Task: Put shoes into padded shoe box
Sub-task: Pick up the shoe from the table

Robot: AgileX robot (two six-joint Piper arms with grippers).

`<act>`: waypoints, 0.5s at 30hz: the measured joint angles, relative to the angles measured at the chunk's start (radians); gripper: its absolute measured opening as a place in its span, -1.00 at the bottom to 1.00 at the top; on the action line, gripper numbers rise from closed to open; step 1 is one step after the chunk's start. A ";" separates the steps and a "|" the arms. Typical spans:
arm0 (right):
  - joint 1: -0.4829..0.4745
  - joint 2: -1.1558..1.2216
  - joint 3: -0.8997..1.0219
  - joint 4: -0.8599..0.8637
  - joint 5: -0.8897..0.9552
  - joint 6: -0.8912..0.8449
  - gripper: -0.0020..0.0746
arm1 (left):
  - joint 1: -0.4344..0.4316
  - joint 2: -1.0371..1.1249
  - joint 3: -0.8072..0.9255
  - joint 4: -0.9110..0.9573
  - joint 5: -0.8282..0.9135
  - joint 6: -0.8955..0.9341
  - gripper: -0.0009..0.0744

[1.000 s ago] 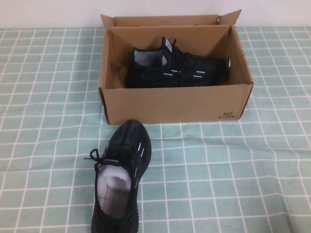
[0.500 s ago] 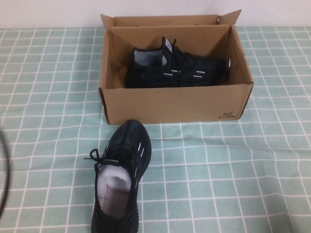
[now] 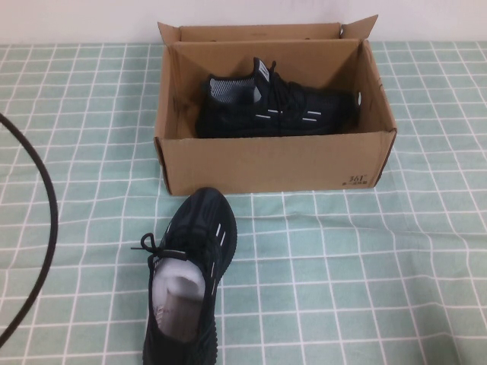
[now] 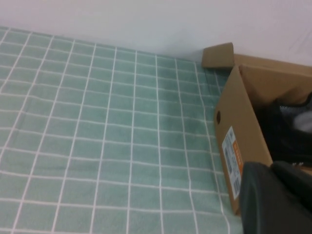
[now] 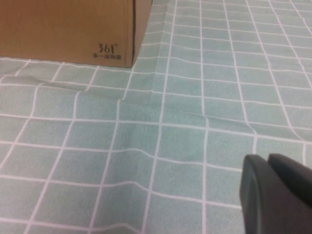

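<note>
- Fingers pressed together on both: left gripper beside the shoe box, right gripper over bare tablecloth.
- Black cable has just swung in on the left; the left arm seems to start toward the loose sneaker.

The cardboard shoe box carries small black print at the lower right corner of its front wall: "361°", with a line of smaller characters beneath it. The right wrist view shows the same mark more clearly, the digits 361 followed by a degree sign, and under them a short row of what look like Chinese characters, too small to read. On the box's left end wall a white and orange sticker label stands upright; its printing cannot be made out.
</note>
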 joint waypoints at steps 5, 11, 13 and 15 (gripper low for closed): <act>-0.029 -0.050 0.000 0.000 0.004 0.000 -0.97 | 0.000 0.009 0.000 -0.004 -0.051 0.008 -0.96; -0.126 -0.151 0.000 0.000 0.002 0.000 -0.97 | 0.000 0.035 -0.002 -0.007 -0.072 0.012 -0.96; -0.128 -0.153 0.000 0.000 0.002 0.000 -0.97 | -0.001 0.041 -0.002 -0.010 -0.069 0.012 -0.96; -0.128 -0.153 0.000 0.000 0.002 0.000 -0.97 | -0.001 0.047 -0.002 -0.012 -0.069 0.017 -0.96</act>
